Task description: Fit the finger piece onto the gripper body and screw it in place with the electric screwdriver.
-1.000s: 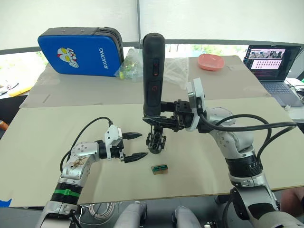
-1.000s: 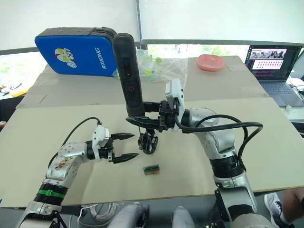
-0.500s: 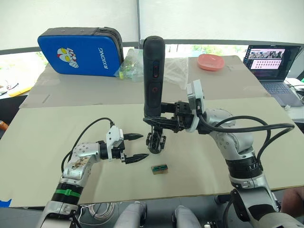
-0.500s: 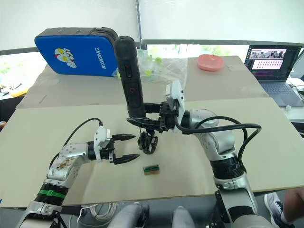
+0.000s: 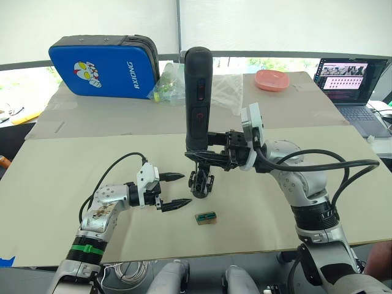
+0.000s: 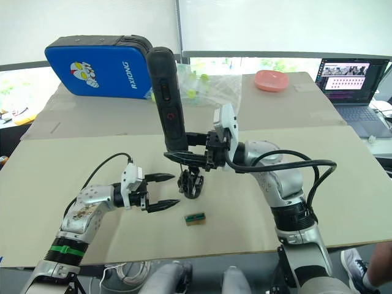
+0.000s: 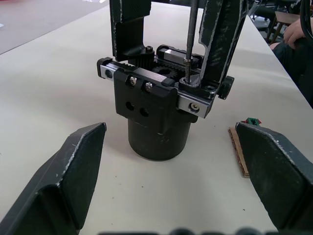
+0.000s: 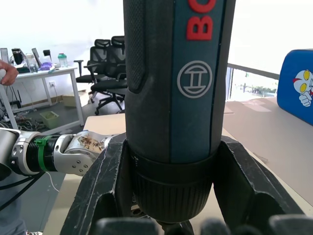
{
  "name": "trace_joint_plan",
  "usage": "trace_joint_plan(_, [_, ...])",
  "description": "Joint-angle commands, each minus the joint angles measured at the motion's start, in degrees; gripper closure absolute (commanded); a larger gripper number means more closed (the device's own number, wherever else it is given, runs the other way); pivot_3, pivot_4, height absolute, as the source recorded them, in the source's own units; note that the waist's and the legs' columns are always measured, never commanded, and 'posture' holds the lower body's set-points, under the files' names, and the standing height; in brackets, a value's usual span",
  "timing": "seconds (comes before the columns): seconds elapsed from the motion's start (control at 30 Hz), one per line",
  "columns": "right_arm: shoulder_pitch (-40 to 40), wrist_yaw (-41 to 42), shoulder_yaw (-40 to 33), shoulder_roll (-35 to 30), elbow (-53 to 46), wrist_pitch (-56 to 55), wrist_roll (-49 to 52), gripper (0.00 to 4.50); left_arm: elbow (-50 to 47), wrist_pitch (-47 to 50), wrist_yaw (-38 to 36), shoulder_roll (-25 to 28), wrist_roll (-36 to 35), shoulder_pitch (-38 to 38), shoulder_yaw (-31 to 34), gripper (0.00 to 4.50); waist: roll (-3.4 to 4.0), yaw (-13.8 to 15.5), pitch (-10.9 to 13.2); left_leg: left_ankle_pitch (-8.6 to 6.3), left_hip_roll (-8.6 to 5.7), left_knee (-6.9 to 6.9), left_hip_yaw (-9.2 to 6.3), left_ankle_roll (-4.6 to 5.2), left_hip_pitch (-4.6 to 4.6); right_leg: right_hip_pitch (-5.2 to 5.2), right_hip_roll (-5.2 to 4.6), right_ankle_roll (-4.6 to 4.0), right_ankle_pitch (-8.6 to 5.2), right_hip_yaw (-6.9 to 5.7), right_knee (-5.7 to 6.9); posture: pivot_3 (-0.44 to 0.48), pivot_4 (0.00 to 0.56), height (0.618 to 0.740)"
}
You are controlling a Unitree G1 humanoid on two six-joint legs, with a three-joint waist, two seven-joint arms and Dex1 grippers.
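The screwdriver (image 5: 198, 98) is held standing up in the right gripper (image 5: 211, 158), whose two fingers are pressed around its lower end. Its thin metal tip (image 7: 190, 44) is pushed down into a screw hole on top of the gripper body (image 7: 159, 110). The body (image 5: 201, 182) is set on its round base near the middle of the table (image 5: 55, 177), right under the right gripper. Two black finger pieces are seen standing up on the body in the left wrist view, one (image 7: 128, 24) on each side of the tip, and the tip is just beside the other piece (image 7: 222, 34). Whether each piece is screwed tight cannot be told. The left gripper (image 5: 173, 190) is held low over the table just to the left of the body, with its fingers spread wide and nothing between them. Its tips are pointed at the body but are kept apart from it. A small green-brown block (image 5: 206, 217) is laid flat on the table a little nearer the front edge than the body, close to the lower left fingertip. A blue case (image 5: 104, 66) is stood near the far left corner, and a pink bowl (image 5: 272, 79) is placed by the far edge.
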Motion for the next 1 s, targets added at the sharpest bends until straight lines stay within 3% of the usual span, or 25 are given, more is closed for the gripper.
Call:
trace_joint_plan(0.03, [-0.49, -0.19, -1.5, 0.19, -2.45, -2.27, 0.46, 2.59, -1.13, -0.45, 0.13, -0.06, -0.34, -0.15, 0.12, 0.0, 0.0, 0.0, 0.0, 0.0, 0.0, 0.0, 0.0, 0.0, 0.0, 0.0, 0.0, 0.0, 0.0, 0.0, 0.0, 0.0, 0.15, 0.74])
trace_joint_plan(0.67, [0.09, -0.42, -0.86, 0.8, -2.87, -2.48, -0.21, 2.59, -0.58, -0.88, 0.99, -0.91, 0.63, -0.24, -0.97, 0.0, 0.0, -0.03, 0.0, 0.0, 0.0, 0.01, 0.0, 0.0, 0.0, 0.0, 0.0, 0.0, 0.0, 0.0, 0.01, 0.0, 0.15, 0.74])
trace_joint_plan(1.0, [0.12, -0.59, -0.79, 1.15, -3.05, -2.28, -0.59, 2.59, 3.59, -3.9, 3.75, -2.24, 5.35, -1.82, -2.87, 0.0, 0.0, 0.01, 0.0, 0.0, -0.01, 0.02, 0.0, 0.0, 0.0, 0.0, 0.02, 0.0, 0.0, 0.0, 0.05, 0.0, 0.15, 0.74])
